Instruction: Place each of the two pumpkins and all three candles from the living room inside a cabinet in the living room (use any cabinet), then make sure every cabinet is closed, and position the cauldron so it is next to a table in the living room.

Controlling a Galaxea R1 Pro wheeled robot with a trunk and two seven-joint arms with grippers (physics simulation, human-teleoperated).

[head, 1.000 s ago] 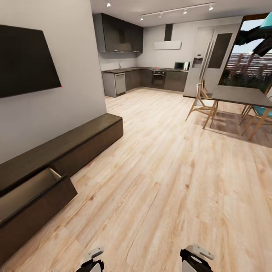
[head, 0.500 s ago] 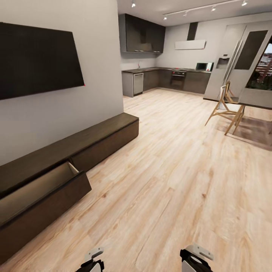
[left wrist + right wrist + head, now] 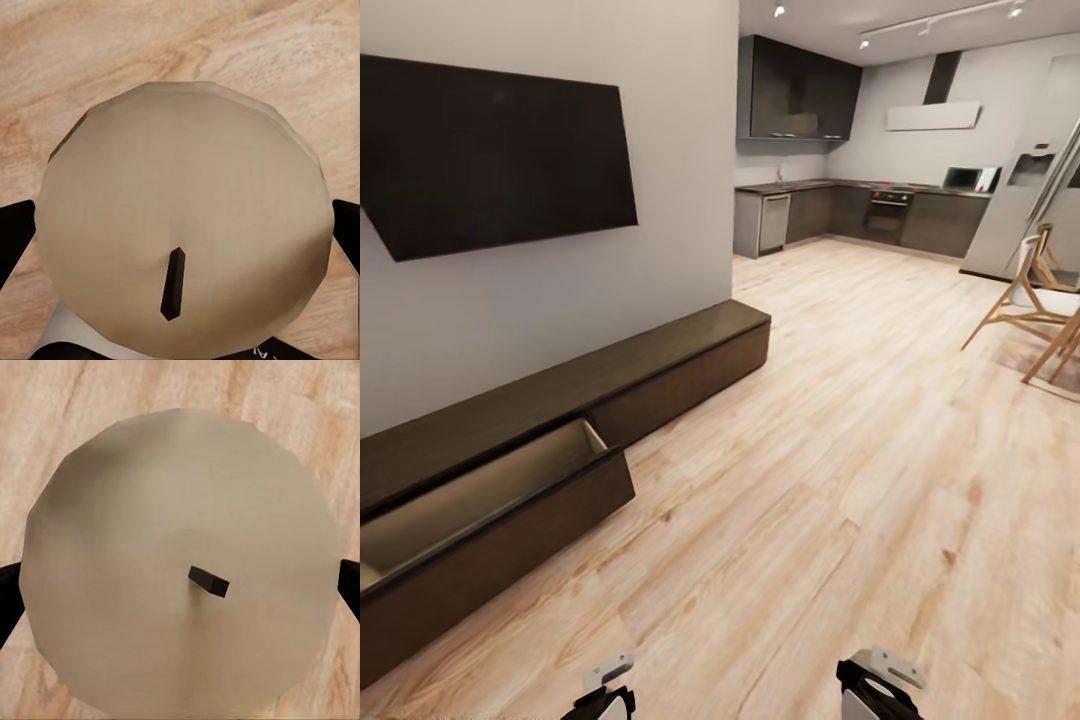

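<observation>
Left gripper [image 3: 180, 247] clamped on candle [image 3: 184, 217]; right gripper [image 3: 180, 585] clamped on second candle [image 3: 180, 562], both over wood floor [image 3: 840, 480]. Cabinet [image 3: 660, 365] along wall under TV [image 3: 500, 150], one drawer [image 3: 490, 510] open.

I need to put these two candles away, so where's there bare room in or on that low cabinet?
The open drawer of the cabinet shows a bare floor between its front panel and the cabinet body. The cabinet's flat top, along the wall below the TV, is bare too. Each hand, left and right, holds a candle.
</observation>
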